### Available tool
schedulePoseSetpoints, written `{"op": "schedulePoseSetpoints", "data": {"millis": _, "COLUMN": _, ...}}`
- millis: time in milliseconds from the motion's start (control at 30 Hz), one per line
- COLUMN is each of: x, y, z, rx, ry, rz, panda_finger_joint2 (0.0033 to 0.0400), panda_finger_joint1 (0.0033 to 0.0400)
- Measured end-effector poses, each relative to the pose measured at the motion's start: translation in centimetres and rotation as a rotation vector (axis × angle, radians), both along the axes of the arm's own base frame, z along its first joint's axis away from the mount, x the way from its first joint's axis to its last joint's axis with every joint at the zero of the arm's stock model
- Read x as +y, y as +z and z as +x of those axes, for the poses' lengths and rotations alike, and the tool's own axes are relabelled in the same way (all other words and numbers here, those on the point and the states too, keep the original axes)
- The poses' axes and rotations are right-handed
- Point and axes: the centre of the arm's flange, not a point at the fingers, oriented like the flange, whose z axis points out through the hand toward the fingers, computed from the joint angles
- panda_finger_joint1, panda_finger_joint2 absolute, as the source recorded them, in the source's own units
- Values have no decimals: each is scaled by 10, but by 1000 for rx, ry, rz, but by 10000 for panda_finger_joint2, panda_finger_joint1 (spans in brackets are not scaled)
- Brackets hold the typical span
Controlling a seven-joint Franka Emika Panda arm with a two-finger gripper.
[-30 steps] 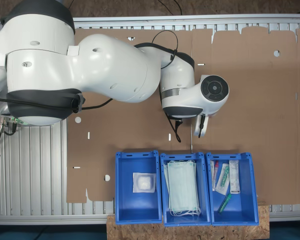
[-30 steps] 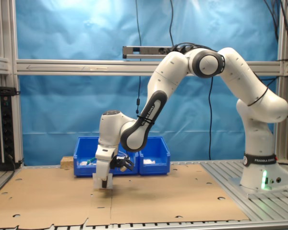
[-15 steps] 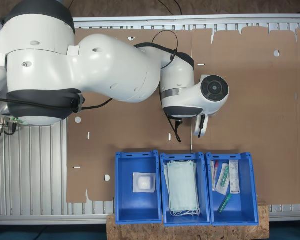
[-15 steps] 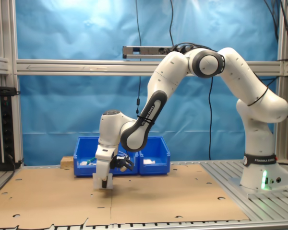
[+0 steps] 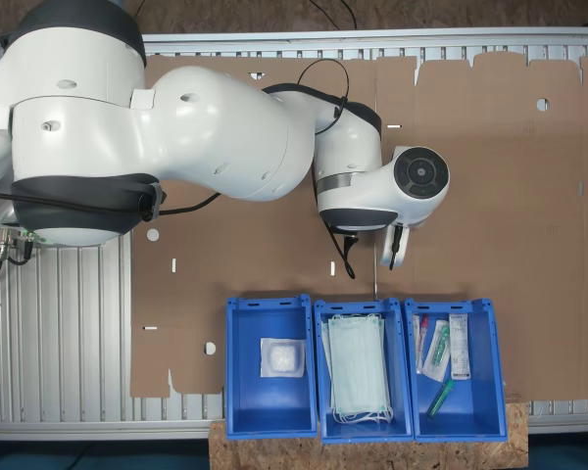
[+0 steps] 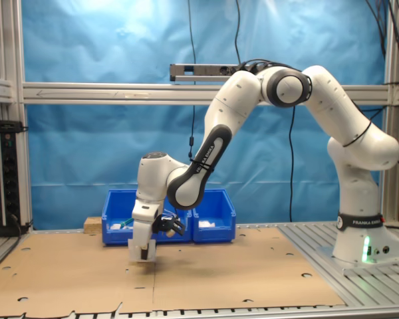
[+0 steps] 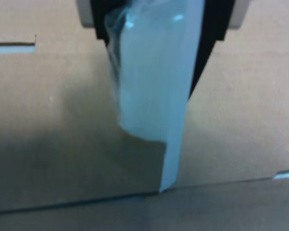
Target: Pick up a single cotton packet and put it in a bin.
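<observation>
We see the gripper clamped on the cotton packet, low over the cardboard sheet, near the bin

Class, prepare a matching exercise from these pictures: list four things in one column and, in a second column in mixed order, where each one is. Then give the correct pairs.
Things:
1. cotton packet
2. face masks
3. syringes
4. white pad

Places:
A. middle blue bin
B. held in the tool above the cardboard
C. bin at the first exterior view's left
D. bin at the first exterior view's right

Pairs: 1-B, 2-A, 3-D, 4-C
</observation>
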Motion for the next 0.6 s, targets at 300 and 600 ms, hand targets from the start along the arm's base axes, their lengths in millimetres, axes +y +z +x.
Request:
{"op": "schedulePoseSetpoints", "data": {"millis": 300, "x": 4, "y": 24, "z": -4, "rx": -23, "ry": 0, "rz": 14, "panda_finger_joint2": 53, "panda_finger_joint1": 53}}
{"op": "schedulePoseSetpoints", "data": {"millis": 600, "x": 15, "y": 75, "z": -26, "rx": -61, "ry": 4, "rz": 47, "panda_finger_joint2": 53, "panda_finger_joint1": 53}}
